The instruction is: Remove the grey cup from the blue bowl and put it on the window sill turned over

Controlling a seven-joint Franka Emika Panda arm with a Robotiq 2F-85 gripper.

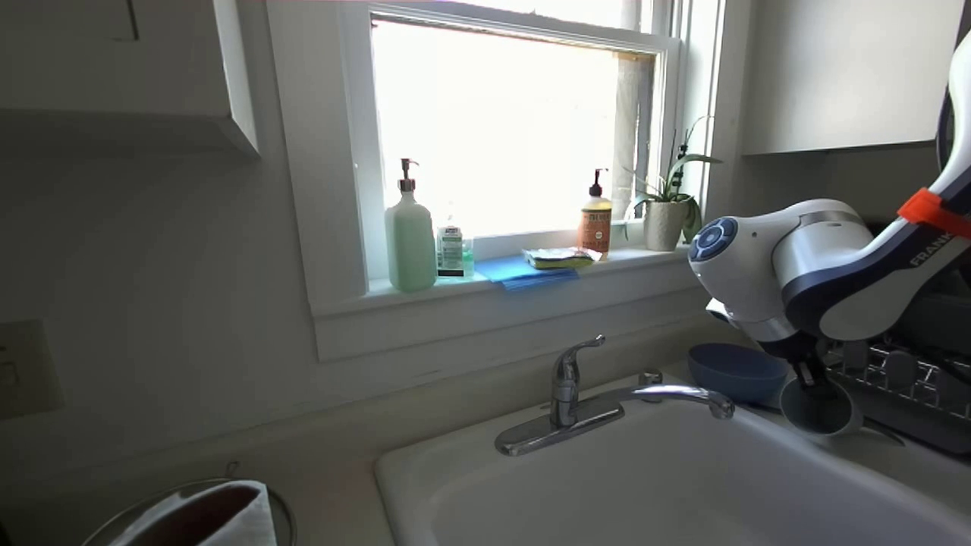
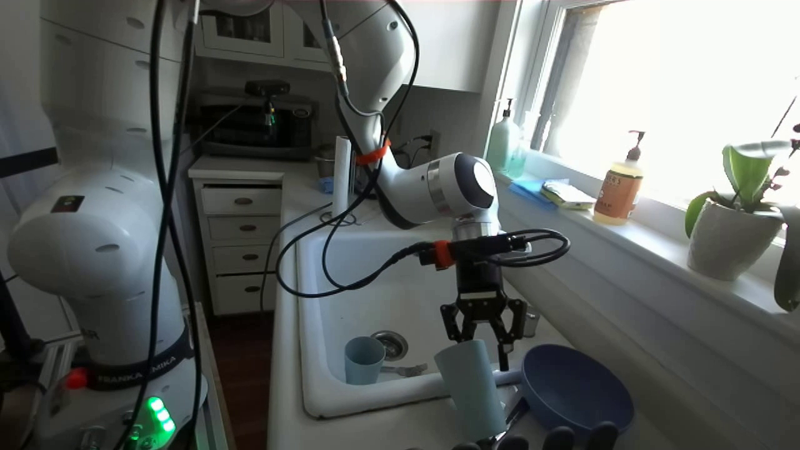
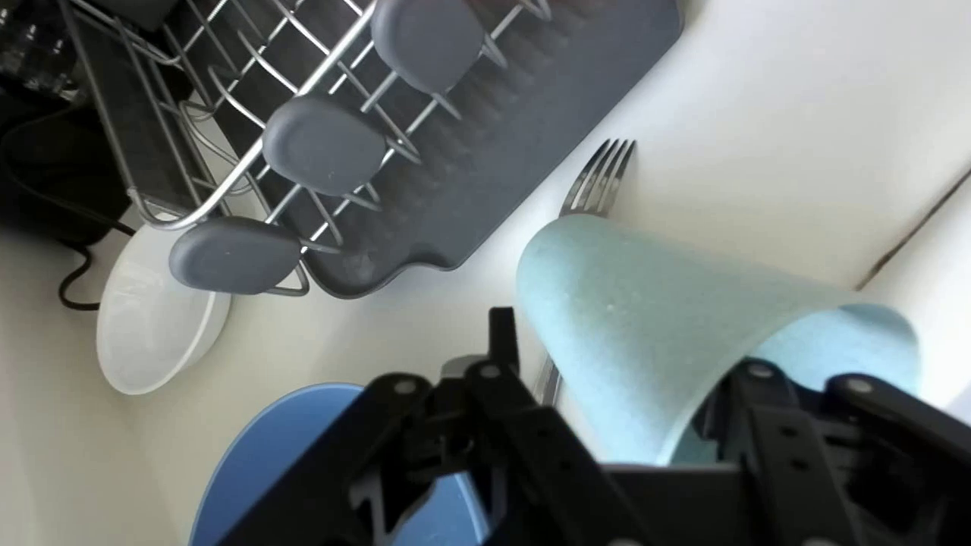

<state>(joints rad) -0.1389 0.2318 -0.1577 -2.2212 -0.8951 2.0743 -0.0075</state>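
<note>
The grey cup point(image 1: 819, 413) is pale grey-blue and sits outside the blue bowl point(image 1: 737, 371), beside it on the counter. It is tilted in an exterior view point(image 2: 472, 390), with its rim toward my gripper point(image 2: 484, 353); whether its base touches the counter is unclear. In the wrist view my gripper point(image 3: 607, 379) is open, one finger inside the cup point(image 3: 645, 311) and the other outside, apart from its wall. The inner fingertip is hidden. The blue bowl point(image 3: 281, 455) lies partly behind the outer finger and looks empty. The white window sill point(image 2: 662, 247) is above the sink, under the window.
A fork point(image 3: 595, 182) lies under the cup. A dish rack point(image 3: 326, 144) and white bowl point(image 3: 159, 303) stand nearby. The faucet point(image 1: 565, 387) borders the sink, which holds another cup point(image 2: 364, 360). The sill holds bottles point(image 1: 410, 239), a sponge point(image 1: 557, 258), blue cloth point(image 1: 523, 271) and potted plant point(image 1: 662, 224).
</note>
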